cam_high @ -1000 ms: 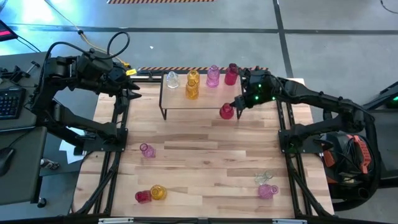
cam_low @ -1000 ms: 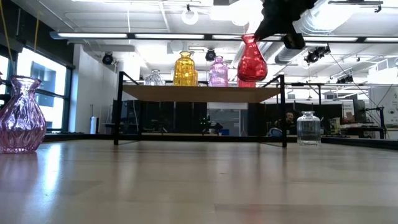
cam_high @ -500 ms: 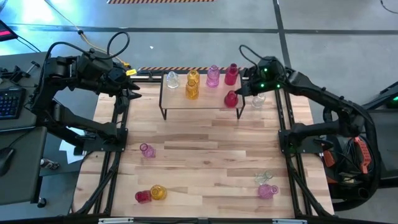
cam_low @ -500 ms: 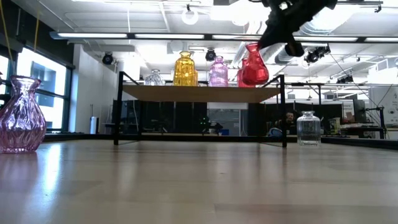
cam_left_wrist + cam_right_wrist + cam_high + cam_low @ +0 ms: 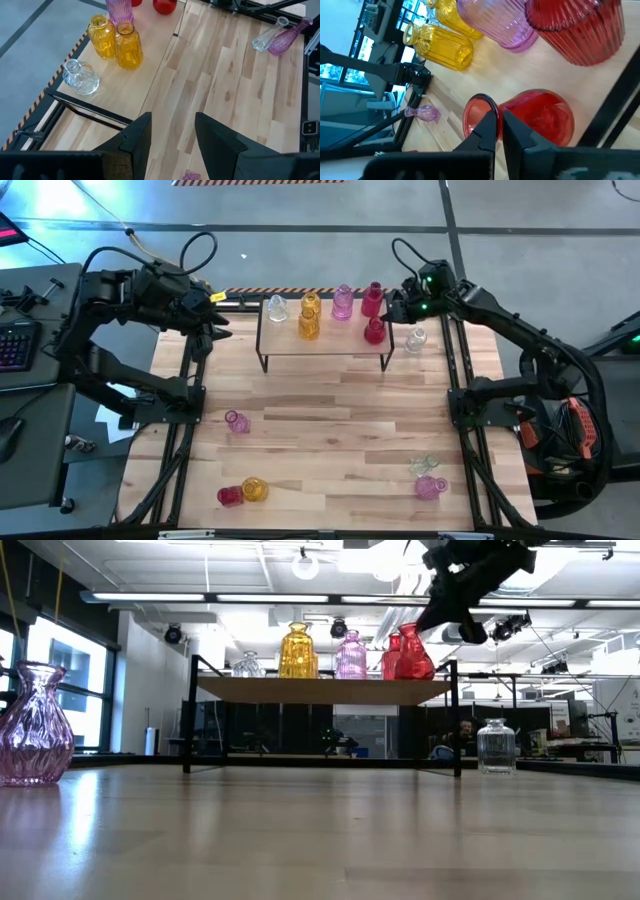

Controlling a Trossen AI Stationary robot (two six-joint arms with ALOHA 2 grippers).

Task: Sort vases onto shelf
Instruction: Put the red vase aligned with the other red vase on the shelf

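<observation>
High view: right gripper (image 5: pixel 388 319) clenched on red vase (image 5: pixel 375 331) rim, tilted over shelf (image 5: pixel 325 340) right end; left gripper (image 5: pixel 213 327) half-parted, empty, farther off.

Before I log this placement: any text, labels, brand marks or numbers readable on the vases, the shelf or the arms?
No readable text in any view.
Vases, e.g. the red vase held by the right gripper: plain glass, no labels.
Shelf: bare wood, no markings.
Left gripper: a yellow tag beside it, too small to read.
</observation>
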